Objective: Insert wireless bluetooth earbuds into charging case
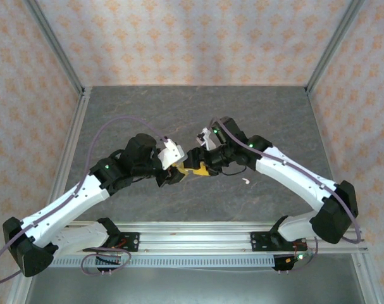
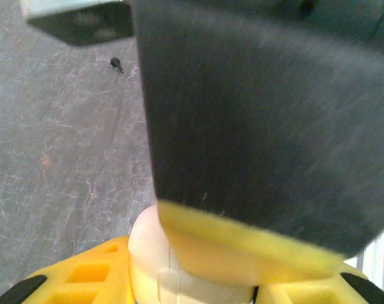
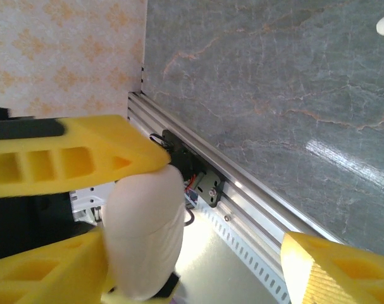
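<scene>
At mid-table, left gripper (image 1: pixel 179 171) nose to nose with right gripper (image 1: pixel 204 167).

From the left wrist: own yellow fingers (image 2: pixel 71 278) closed in on either side of the cream charging case (image 2: pixel 147 259), pinching it low in the frame. Pressed onto the top of that case, a big blurred dark slab (image 2: pixel 261 126) with a yellow lower edge (one finger of the other gripper, by the look of it).

From the right wrist: two yellow fingers (image 3: pixel 334 269) spread wide along the bottom of the frame, the rounded case up against the one at lower left. Resting on the case from above, a third yellow finger (image 3: pixel 71 161).

Further out: one white earbud (image 1: pixel 246 182) lying loose on the grey stone-patterned table (image 1: pixel 274 120), just beside the right arm's wrist and apart from the case. One black earbud (image 2: pixel 117 64) also loose on the table, well apart from the case, near the top left of the left wrist view.

Along the table's near edge, an aluminium rail (image 3: pixel 242 190). Around the table, patterned wallpaper (image 1: pixel 179 38).
</scene>
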You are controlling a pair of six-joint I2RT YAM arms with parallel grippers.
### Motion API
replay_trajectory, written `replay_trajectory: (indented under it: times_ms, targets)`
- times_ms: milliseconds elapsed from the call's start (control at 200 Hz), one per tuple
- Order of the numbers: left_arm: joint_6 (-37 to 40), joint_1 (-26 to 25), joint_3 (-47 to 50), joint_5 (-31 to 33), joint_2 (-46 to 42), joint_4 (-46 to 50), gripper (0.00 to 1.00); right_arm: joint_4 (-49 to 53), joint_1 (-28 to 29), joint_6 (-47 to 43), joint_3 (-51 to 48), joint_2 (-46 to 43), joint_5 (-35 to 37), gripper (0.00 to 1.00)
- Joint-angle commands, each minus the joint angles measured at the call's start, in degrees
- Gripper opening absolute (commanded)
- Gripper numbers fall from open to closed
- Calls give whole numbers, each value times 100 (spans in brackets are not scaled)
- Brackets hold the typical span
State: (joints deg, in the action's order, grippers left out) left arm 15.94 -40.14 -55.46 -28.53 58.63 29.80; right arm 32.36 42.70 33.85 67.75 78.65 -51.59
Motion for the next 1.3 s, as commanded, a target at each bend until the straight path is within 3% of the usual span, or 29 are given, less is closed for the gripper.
replay_trajectory:
  times_ms: [0,65,270,465,525,585,681,821,1071,1216,1296]
  targets:
    - [-98,-46,-114,-100,-192,57,29,-83,128,-67,244,154,-61,67]
    - [-95,-47,-110,-92,-227,93,29,-163,176,-53,282,237,-70,62]
    - [-30,-47,41,-65,-365,174,30,-610,178,200,189,442,-88,35]
    - [40,-42,86,92,-414,211,29,-1046,178,423,39,504,-139,18]
    - [-68,-46,58,189,-396,154,30,-1033,178,384,36,502,-42,7]
    - [-287,-43,53,219,-371,-42,33,-1017,178,364,13,471,71,3]
    - [-663,-45,-13,407,-305,-258,39,-1096,156,353,-91,356,264,1]
    - [-1368,-46,-189,1170,-140,-316,46,-1491,-16,459,-453,37,714,0]
    - [-2427,-44,-812,1875,247,-162,64,-2698,-772,1161,-1730,-857,1283,0]
    - [-3524,-44,-1370,2807,482,428,78,-2844,-1230,1242,-2308,-1528,1513,0]
    - [-4172,-47,-1266,2767,438,261,80,-2875,-1469,1295,-2464,-1831,1505,0]
